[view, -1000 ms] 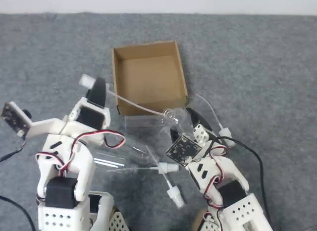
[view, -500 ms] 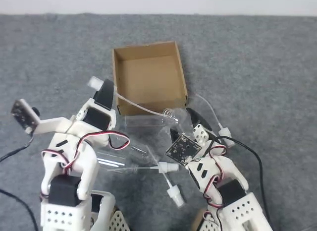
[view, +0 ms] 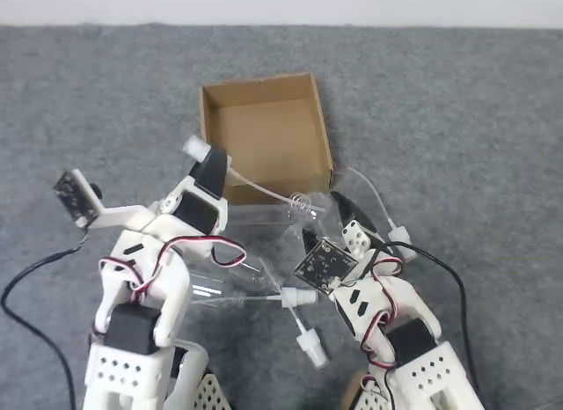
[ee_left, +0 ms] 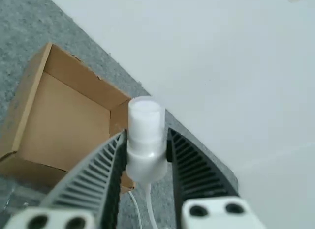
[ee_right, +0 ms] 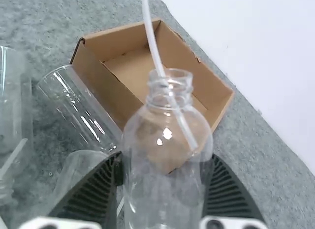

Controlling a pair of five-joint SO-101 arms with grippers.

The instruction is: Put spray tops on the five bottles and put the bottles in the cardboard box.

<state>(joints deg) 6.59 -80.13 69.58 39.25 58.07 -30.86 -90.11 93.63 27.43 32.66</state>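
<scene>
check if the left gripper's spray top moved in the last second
Yes, in the high view the spray top slid right, reaching the left wall of the cardboard box.

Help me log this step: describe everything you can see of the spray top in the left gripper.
The spray top is white, plastic-looking: a round head over a wider collar, a thin clear dip tube trailing below. The left gripper is shut on its sides. It is held tilted beside the left wall of the cardboard box; the tube slants past its near corner into the open neck of the clear bottle. The top is not yet seated.
</scene>
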